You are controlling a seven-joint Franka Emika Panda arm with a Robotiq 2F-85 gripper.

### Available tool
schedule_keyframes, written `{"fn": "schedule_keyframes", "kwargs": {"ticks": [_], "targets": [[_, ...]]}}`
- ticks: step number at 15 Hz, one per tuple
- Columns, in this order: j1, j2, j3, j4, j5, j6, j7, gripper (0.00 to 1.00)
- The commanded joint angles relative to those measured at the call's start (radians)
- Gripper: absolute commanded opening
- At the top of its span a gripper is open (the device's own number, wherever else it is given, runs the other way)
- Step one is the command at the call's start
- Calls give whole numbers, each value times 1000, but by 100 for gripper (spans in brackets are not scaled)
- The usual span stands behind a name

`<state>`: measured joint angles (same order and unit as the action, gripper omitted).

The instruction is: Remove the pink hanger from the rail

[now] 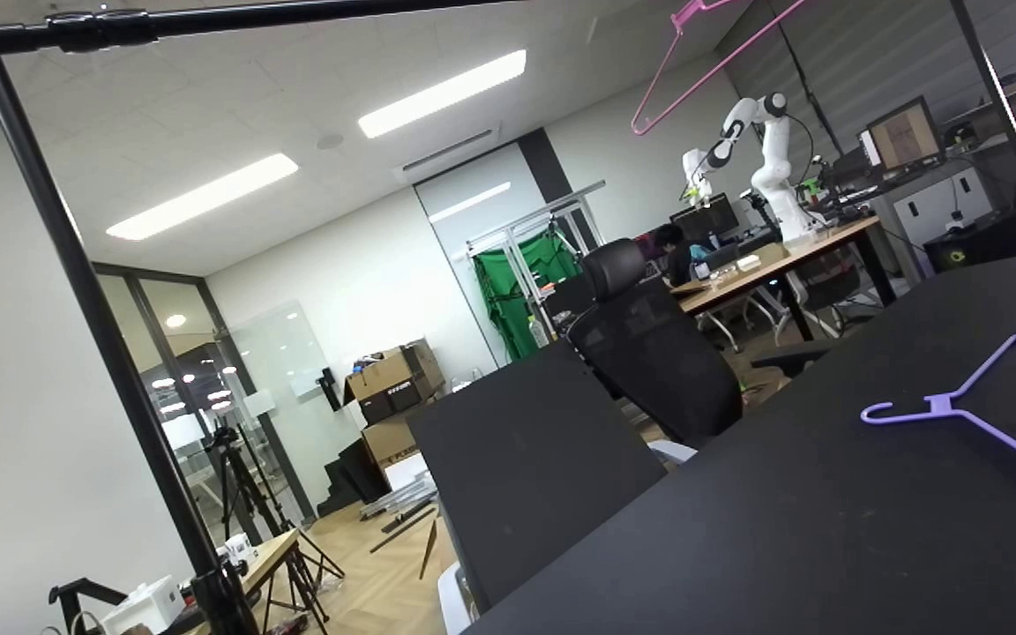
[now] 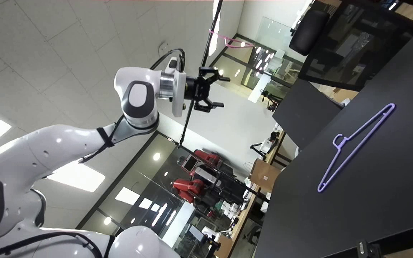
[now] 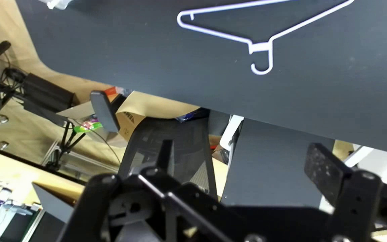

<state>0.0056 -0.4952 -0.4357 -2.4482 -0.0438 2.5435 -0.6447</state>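
The pink hanger [image 1: 691, 94] shows at the top right of an exterior view, its hook cut off by the frame edge. In an exterior view the pink hanger [image 2: 235, 46] hangs by its hook on the rail [image 2: 206, 53]. The black rail [image 1: 296, 12] also crosses the top of an exterior view. My gripper [image 2: 221, 91] is open and empty, apart from the pink hanger and off to one side of it along the rail. In the wrist view the gripper [image 3: 242, 161] has nothing between its fingers. The pink hanger and rail are out of the wrist view.
A pale purple hanger [image 1: 940, 406] lies on the black table [image 1: 781, 547]; it also shows in the wrist view [image 3: 260, 46]. A black upright pole [image 1: 76, 265] joins the rail's end. A black office chair [image 1: 658, 353] stands beyond the table. Another white robot arm [image 1: 773, 159] stands far back.
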Motion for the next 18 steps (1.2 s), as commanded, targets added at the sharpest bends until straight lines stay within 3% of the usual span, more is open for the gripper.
{"fn": "schedule_keyframes", "kwargs": {"ticks": [1, 8, 18], "targets": [[39, 239, -13, 213, 85, 126, -42, 100], [74, 597, -20, 608, 301, 385, -12, 100], [8, 986, 7, 1156, 528, 391, 260, 100]]}}
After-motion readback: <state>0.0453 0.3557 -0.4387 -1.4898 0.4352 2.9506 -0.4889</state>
